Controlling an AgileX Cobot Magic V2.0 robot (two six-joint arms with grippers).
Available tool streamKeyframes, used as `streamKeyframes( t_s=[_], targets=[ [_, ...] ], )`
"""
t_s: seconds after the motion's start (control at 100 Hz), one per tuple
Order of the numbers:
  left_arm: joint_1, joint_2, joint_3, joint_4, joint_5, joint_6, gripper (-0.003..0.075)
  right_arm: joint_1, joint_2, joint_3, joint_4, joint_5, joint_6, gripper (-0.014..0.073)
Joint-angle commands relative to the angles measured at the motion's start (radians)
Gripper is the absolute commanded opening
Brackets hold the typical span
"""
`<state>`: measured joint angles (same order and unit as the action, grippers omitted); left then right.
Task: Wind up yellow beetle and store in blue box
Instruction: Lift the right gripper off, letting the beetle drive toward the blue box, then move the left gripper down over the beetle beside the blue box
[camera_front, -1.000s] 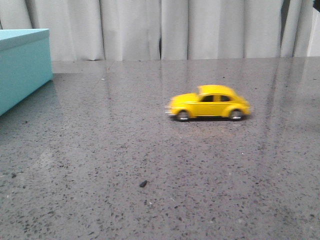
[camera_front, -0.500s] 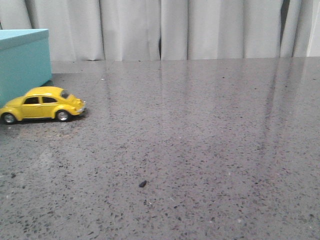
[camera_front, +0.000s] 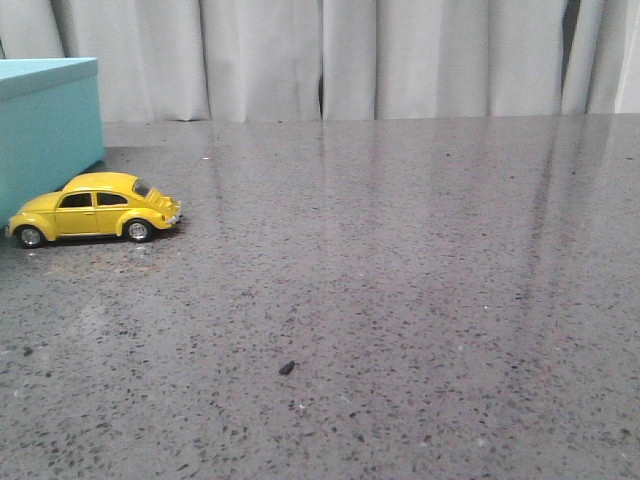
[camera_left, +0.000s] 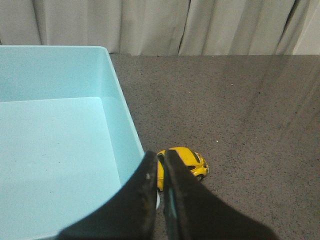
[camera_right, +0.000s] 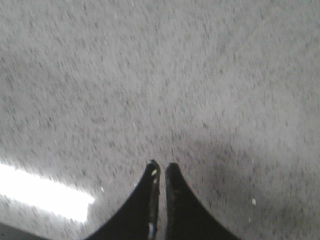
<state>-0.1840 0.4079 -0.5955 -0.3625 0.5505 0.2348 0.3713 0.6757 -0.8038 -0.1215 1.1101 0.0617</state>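
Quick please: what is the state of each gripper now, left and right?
Left gripper: shut, holding nothing, short of the yellow beetle beside the blue box.
Right gripper: shut, empty, over bare table.

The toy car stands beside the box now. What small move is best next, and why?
Probably bring the left pincer over the yellow beetle and open it to grasp. The car stands on the table against the blue box, outside it, and this closed pincer hangs short of it.

Left pincer (camera_left: 161, 162) hides a small part of the yellow beetle (camera_left: 187, 160).
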Motion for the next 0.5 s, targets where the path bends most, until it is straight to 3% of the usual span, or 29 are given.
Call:
streamKeyframes(
  t_s=[0.0, 0.36, 0.49],
  targets=[
    [-0.007, 0.005, -0.025, -0.019, -0.090, 0.002, -0.0019, 0.002, -0.100, 0.055, -0.038, -0.041, -0.004, -0.0048],
    [-0.007, 0.038, -0.025, -0.047, -0.190, 0.005, -0.0019, 0.002, -0.331, 0.155, -0.097, -0.041, -0.004, -0.0048],
    [-0.007, 0.070, -0.025, -0.160, -0.198, 0.170, -0.0019, 0.002, -0.396, 0.190, -0.100, -0.041, -0.004, -0.0048]
  ],
)
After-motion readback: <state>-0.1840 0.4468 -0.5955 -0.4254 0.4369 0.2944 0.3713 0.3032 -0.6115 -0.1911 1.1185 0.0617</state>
